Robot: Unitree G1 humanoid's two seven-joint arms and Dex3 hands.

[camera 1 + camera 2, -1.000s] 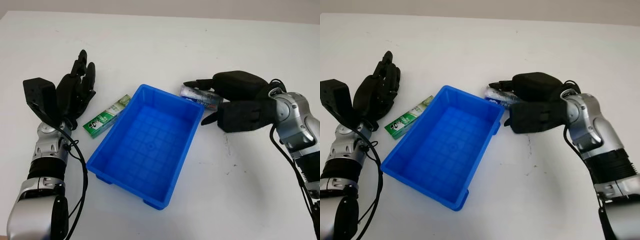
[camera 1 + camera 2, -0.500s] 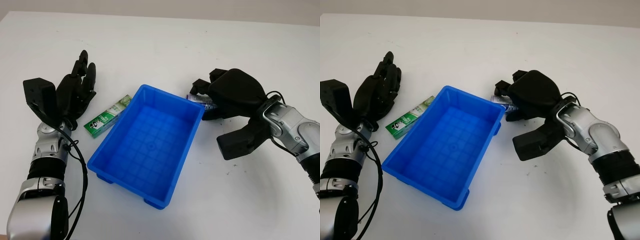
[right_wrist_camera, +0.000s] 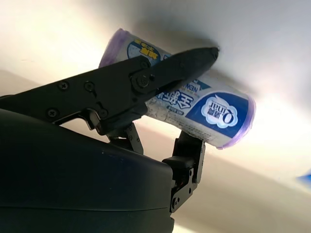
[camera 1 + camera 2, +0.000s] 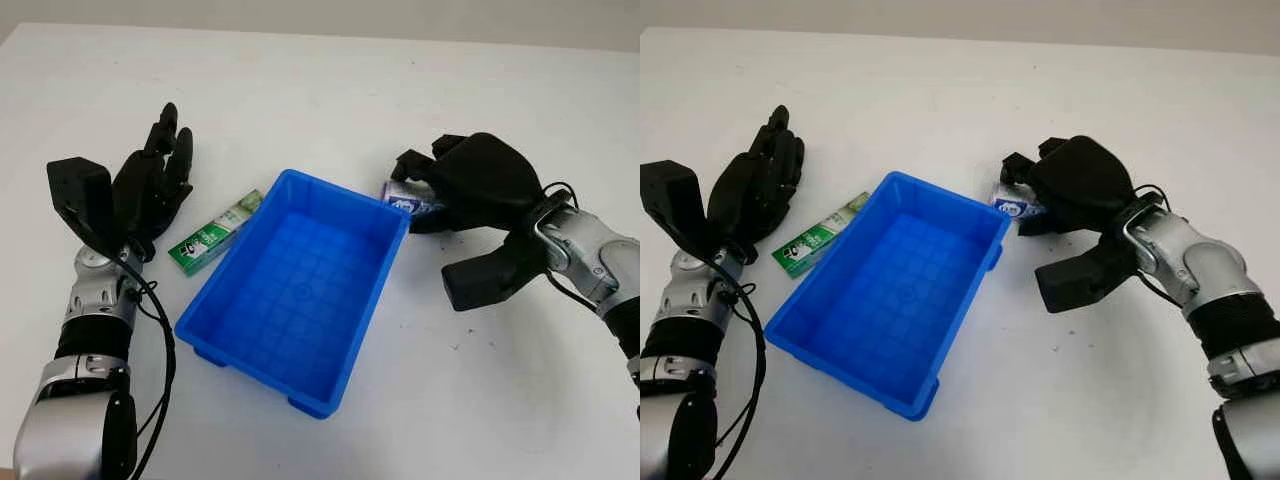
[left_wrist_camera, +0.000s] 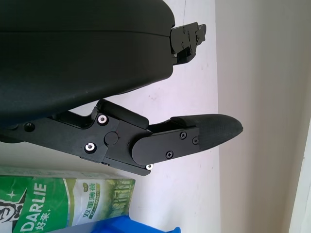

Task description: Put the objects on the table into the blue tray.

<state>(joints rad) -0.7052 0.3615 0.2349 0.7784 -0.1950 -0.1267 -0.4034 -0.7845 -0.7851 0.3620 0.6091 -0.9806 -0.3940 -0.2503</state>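
The right hand (image 4: 470, 185) is clamped on a purple-and-white cylindrical packet (image 3: 204, 104), held just beside the far right corner of the blue tray (image 4: 300, 290); its label shows "Qinai" in a blue patch and Chinese characters. The left hand (image 4: 150, 190) is open, near the tray's left side above the white table (image 4: 330, 90). A green box (image 4: 212, 238) marked "DARLIE" lies on the table between that hand and the tray's left wall.

Box (image 4: 213, 235) left of tray (image 4: 296, 345) (touching)
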